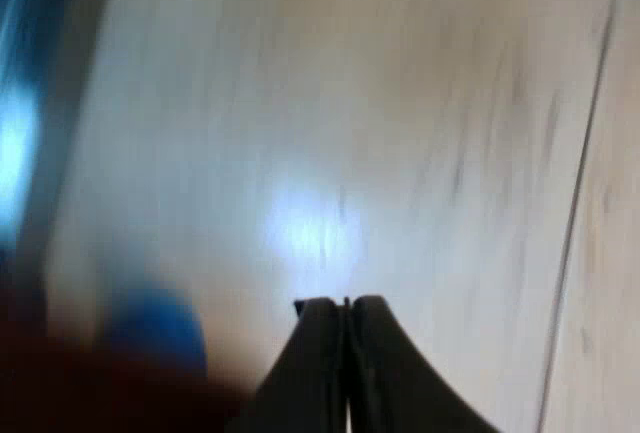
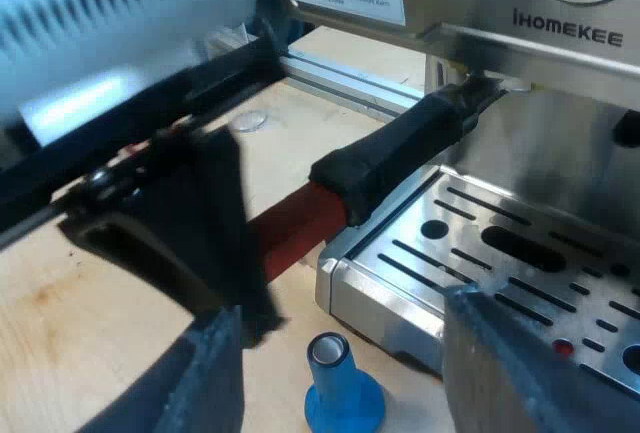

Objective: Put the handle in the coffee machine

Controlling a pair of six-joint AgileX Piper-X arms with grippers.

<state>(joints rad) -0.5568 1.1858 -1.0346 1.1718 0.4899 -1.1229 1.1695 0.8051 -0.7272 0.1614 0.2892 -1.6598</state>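
The holder's dark handle runs from under the espresso machine's front out over the drip tray's corner, and its red end juts past the tray. My left gripper, a blurred black shape, is right beside the red end. Over the bare wooden table, my left gripper has its fingers pressed together on nothing. My right gripper is open, low in front of the drip tray. A blue tamper stands on the table between its fingers.
The slotted metal drip tray lies under the handle. A small round disc lies on the table near the machine's base. A blurred blue shape shows near the left fingers. A seam crosses the wooden table.
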